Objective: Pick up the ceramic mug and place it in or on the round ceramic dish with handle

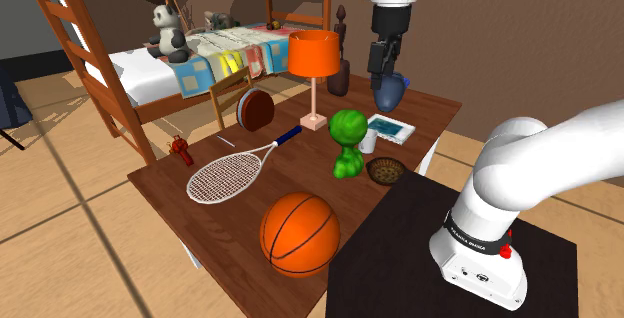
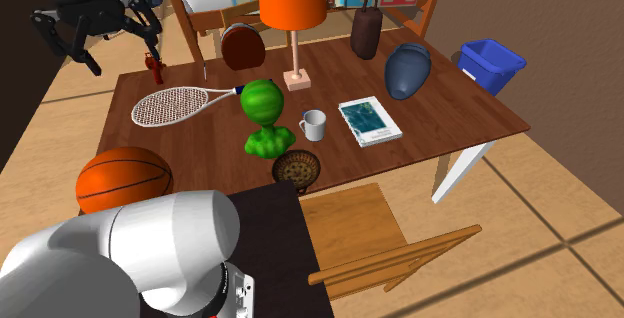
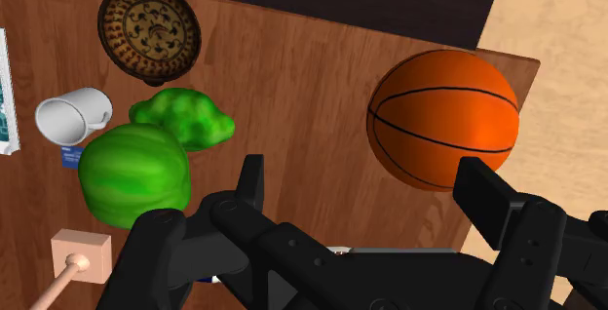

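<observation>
The mug [image 1: 369, 141] is plain white with a handle. It stands upright on the wooden table [image 1: 200, 216] between a green figure and a book, and is also seen from across [image 2: 313, 123] and from above [image 3: 73, 116]. The round brown dish [image 1: 386, 171] with a patterned inside lies close to it, nearer the stand [image 2: 297, 167] [image 3: 150, 24]. My gripper [image 1: 384, 61] hangs high over the table's far side, well above the mug and apart from it. In the wrist view it [image 3: 368, 191] is open, with nothing between its fingers.
On the table are a basketball [image 1: 300, 234], a tennis racket [image 1: 225, 174], an orange lamp [image 1: 314, 56], the green figure [image 1: 347, 141], a book [image 1: 390, 128] and a blue vase [image 1: 392, 91]. A bunk bed [image 1: 180, 61] stands behind, a wooden chair [image 2: 380, 236] beside the stand.
</observation>
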Robot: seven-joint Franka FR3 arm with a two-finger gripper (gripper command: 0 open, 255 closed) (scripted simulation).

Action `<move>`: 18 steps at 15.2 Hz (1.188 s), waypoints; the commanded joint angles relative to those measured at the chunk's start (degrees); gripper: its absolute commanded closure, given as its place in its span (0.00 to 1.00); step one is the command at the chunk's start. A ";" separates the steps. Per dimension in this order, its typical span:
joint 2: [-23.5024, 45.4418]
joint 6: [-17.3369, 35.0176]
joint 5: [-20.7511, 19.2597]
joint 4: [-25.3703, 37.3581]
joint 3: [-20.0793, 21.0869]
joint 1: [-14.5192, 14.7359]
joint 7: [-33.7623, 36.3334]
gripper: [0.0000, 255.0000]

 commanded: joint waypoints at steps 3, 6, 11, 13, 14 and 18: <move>1.13 3.04 -1.19 -1.84 -1.89 -0.80 -1.83 0.00; 3.49 7.74 -2.88 -4.06 -4.74 -2.05 -4.53 0.00; 9.14 15.86 -5.29 -6.28 -9.53 -4.05 -8.97 0.00; 11.99 19.15 -6.02 -6.62 -11.46 -4.76 -10.76 0.00; 13.52 20.79 -6.31 -6.67 -12.42 -5.08 -11.67 0.00; 20.38 27.23 -6.90 -6.07 -16.27 -6.08 -15.45 0.00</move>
